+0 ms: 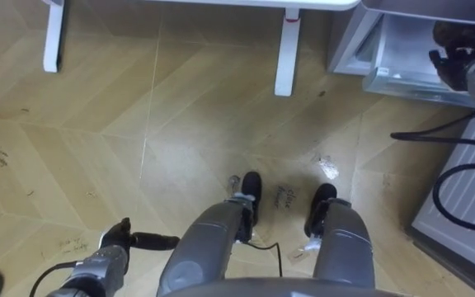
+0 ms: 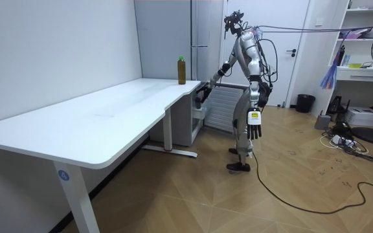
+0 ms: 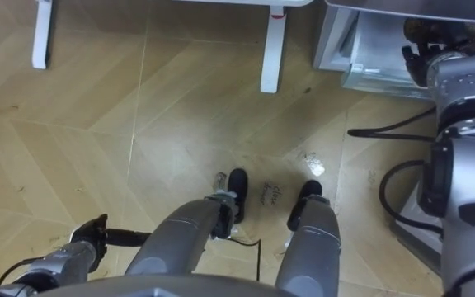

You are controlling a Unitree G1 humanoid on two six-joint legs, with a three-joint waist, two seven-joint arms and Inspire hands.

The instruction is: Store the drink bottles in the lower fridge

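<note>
Standing upright on the far corner of the white desk (image 2: 109, 116), the bottle (image 2: 181, 71) has its long axis vertical and its green cap pointing at the ceiling. The robot stands just past the desk's end, facing the fridge, with wood floor under its feet. Its right hand (image 1: 454, 59) reaches to the edge of the open lower fridge compartment (image 1: 402, 58), beside the swung-out door (image 1: 460, 198). Something brownish may sit by its dark fingers, but I cannot tell whether they grip anything. The left hand (image 2: 256, 131) hangs at its side, fingers straight and empty.
</note>
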